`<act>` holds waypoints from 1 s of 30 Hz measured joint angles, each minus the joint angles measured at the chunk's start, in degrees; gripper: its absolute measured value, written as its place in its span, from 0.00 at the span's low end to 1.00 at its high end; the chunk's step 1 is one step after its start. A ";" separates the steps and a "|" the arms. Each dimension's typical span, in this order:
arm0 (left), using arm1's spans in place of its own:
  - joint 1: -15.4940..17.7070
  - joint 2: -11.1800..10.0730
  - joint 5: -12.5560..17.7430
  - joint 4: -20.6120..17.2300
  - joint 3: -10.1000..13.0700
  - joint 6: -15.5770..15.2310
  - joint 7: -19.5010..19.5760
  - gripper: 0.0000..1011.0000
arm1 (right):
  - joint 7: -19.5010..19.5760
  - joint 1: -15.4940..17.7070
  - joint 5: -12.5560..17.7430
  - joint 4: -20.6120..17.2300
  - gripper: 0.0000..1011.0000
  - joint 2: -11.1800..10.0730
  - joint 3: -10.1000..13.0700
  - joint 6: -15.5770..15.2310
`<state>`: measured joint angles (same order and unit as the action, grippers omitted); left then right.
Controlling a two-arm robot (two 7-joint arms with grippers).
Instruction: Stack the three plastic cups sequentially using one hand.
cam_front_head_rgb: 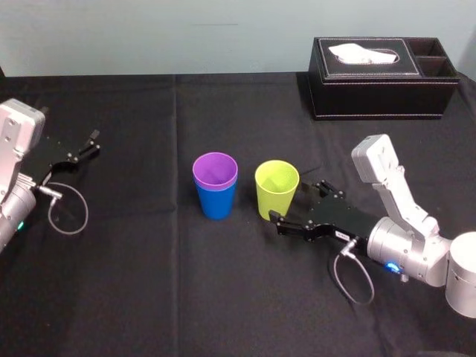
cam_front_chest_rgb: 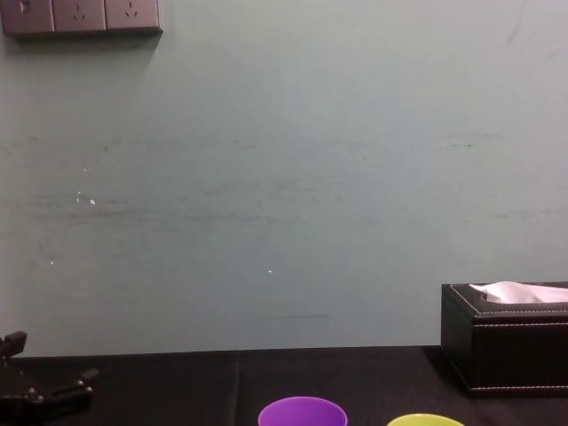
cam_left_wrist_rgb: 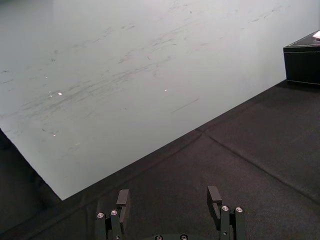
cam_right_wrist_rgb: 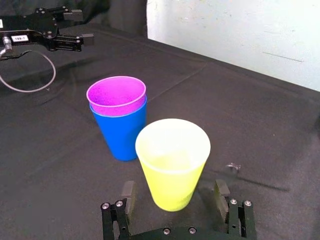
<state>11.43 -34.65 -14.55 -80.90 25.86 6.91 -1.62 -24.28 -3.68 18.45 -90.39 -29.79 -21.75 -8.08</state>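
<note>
Lime cup (cam_front_head_rgb: 277,190): upright, mid-table, just right of purple cup (cam_front_head_rgb: 215,171) nested in blue cup (cam_front_head_rgb: 216,202) | right gripper (cam_front_head_rgb: 290,204): spread, 1 finger either side of lime cup, not clenched | advice: close squarely mid-wall, gently, lift above the purple rim | left gripper (cam_front_head_rgb: 94,143): parked left, spread.

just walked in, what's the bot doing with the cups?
Cup stacking, partway done. The purple cup sits nested inside the blue cup near the middle of the black table. The lime cup stands upright just right of that pair, apart from it. The right tool is low at the lime cup, open, one finger on either side of its base, not clamped. The left tool is parked open at the far left.
</note>
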 joint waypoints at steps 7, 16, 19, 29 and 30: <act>0.00 0.00 0.00 0.00 0.00 0.00 0.00 1.00 | -0.39 -1.03 -0.39 0.50 0.99 0.58 -0.33 -0.47; 0.00 0.00 0.00 0.00 0.00 0.00 0.00 1.00 | -0.43 -2.16 -0.74 1.25 0.99 1.52 -0.74 -1.01; 0.00 0.00 0.00 0.00 0.00 0.00 0.00 1.00 | -0.40 -2.37 -0.83 1.46 0.99 1.83 -0.83 -1.11; 0.00 0.00 0.00 0.00 0.00 0.00 0.00 1.00 | -0.12 -3.32 -1.24 2.82 0.99 2.68 -1.17 -1.42; 0.00 0.00 0.00 0.00 0.00 0.00 0.00 1.00 | -0.12 -3.31 -1.23 2.80 0.99 2.67 -1.17 -1.43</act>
<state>11.43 -34.64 -14.55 -80.90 25.86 6.91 -1.62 -24.39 -6.98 17.21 -87.59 -27.12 -22.92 -9.51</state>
